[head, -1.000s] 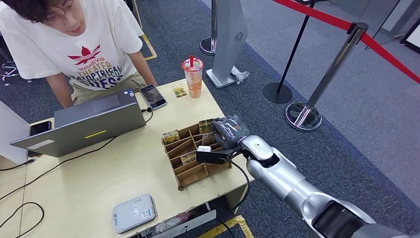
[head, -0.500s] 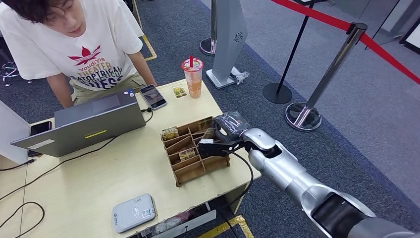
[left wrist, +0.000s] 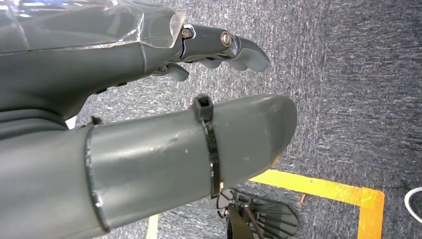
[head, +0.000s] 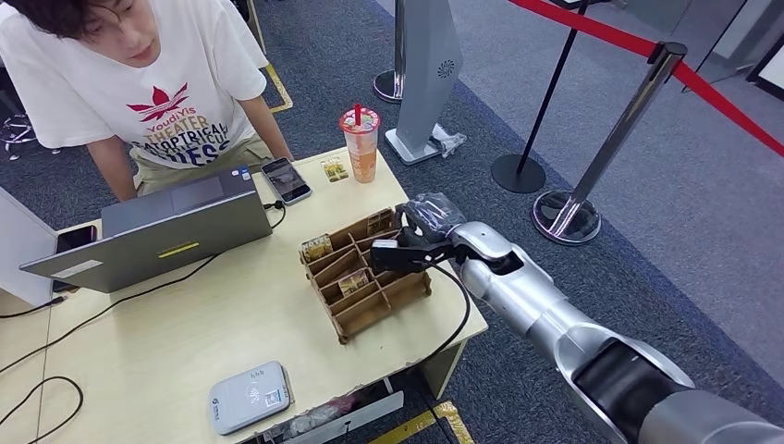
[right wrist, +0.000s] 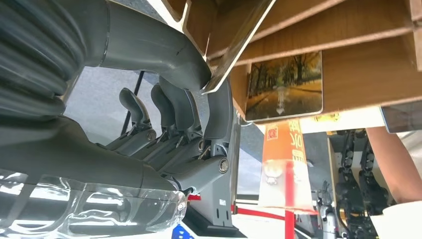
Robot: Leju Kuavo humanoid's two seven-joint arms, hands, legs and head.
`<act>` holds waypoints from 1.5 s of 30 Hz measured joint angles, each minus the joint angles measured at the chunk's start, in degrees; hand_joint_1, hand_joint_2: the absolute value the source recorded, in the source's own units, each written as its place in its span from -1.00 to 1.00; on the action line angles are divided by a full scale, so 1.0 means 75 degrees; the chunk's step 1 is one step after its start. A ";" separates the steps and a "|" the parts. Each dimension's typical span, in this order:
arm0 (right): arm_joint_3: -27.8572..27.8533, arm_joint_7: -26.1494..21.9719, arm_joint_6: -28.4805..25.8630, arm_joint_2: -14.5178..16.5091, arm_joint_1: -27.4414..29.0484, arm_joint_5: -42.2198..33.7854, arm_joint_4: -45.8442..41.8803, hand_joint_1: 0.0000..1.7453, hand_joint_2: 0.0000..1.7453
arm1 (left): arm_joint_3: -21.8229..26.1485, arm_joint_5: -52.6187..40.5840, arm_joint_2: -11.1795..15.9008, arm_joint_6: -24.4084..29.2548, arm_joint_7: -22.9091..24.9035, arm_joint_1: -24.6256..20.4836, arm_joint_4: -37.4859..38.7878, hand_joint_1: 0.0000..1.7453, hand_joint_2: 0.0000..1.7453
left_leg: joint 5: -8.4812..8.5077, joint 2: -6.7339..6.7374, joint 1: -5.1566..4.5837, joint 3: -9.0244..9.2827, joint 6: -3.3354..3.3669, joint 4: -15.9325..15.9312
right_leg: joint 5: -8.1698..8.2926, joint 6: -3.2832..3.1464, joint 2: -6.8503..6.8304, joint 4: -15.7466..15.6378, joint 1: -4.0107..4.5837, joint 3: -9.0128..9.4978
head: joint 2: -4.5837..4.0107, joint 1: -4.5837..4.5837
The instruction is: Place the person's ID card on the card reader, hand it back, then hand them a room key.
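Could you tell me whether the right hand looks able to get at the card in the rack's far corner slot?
Probably yes: the right hand is already at the rack, pinching a card, with nothing between.

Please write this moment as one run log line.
phase: key pickup | right hand: pinching card at wooden organizer | left hand: idle

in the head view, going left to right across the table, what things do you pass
Laptop → card reader → phone → wooden card rack → drink cup → right hand, pinching a card at the rack's far corner.
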 joint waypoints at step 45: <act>0.1221 -0.0325 0.0540 0.1433 -0.4003 -0.0976 0.2012 0.94 1.00 | -0.0008 0.0104 -0.0039 0.0051 0.0095 -0.0141 0.0000 -1.00 -1.00 | 0.0008 -0.0001 0.0001 -0.0002 -0.0005 0.0000 | 0.0001 0.0000 0.0000 0.0002 0.0000 -0.0002 | 0.0000 0.0000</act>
